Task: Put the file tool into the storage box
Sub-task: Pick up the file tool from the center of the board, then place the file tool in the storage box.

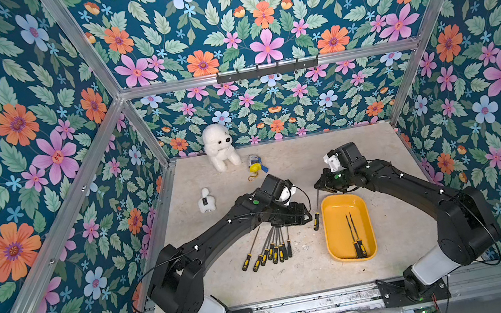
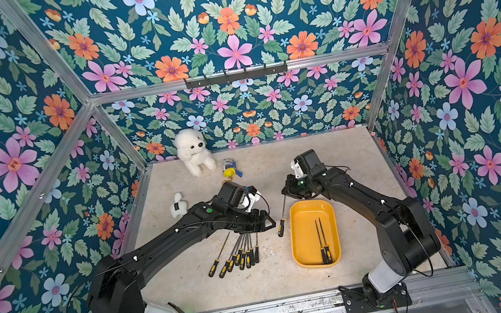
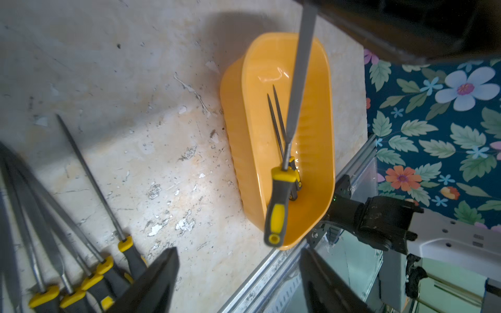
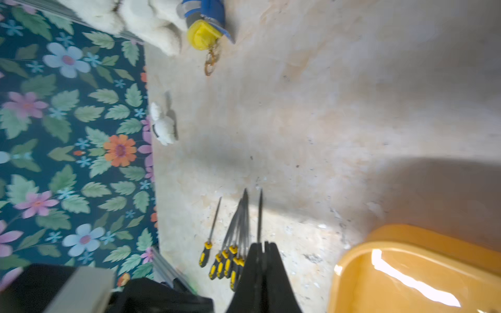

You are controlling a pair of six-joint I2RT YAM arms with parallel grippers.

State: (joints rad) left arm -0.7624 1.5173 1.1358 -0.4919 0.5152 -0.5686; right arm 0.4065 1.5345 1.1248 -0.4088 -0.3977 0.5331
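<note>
Your right gripper [image 4: 263, 245] is clenched on the blade tip of the file tool [image 1: 317, 210]. The tool hangs handle-down just outside the far left corner of the storage box [image 1: 331, 244], on the right front of the table [image 1: 396, 243]. The right wrist view hides the file; the left wrist view shows blade and handle. Your left gripper [image 3: 238, 257] gapes empty near the spare files [image 1: 272, 247], whose tips its arm covers.

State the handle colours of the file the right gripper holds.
File handle: dark grey with yellow inlays; clearest in left wrist view.
</note>
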